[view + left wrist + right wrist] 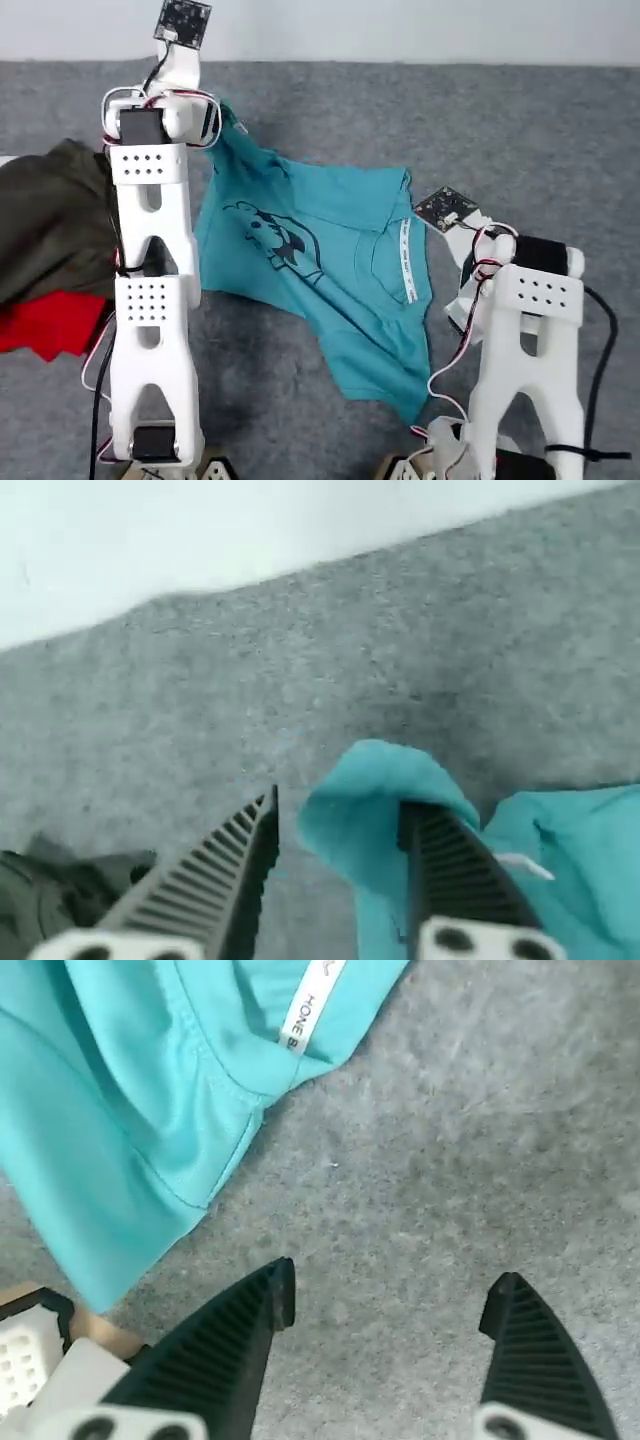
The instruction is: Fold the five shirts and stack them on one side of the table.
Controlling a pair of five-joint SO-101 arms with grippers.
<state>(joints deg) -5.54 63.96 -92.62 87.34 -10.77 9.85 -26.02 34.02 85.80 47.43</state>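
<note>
Shirt [130, 1090] hem just beside spread right gripper [395, 1278]

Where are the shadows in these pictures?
Right wrist view: a dark shadow under the hem of the teal shirt on the grey table. High view: soft shade along its lower edge. Left wrist view: darker table beyond its raised fold.

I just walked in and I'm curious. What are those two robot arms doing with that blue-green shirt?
They are working on folding shirts. A teal shirt lies spread out but rumpled on the grey table, not folded yet. The left gripper is open at the shirt's far corner, with a bit of teal cloth between its fingers. The right gripper is open too, over bare table beside the shirt's edge, holding nothing. A dark green shirt and a red shirt lie bunched at the table's side.
</note>
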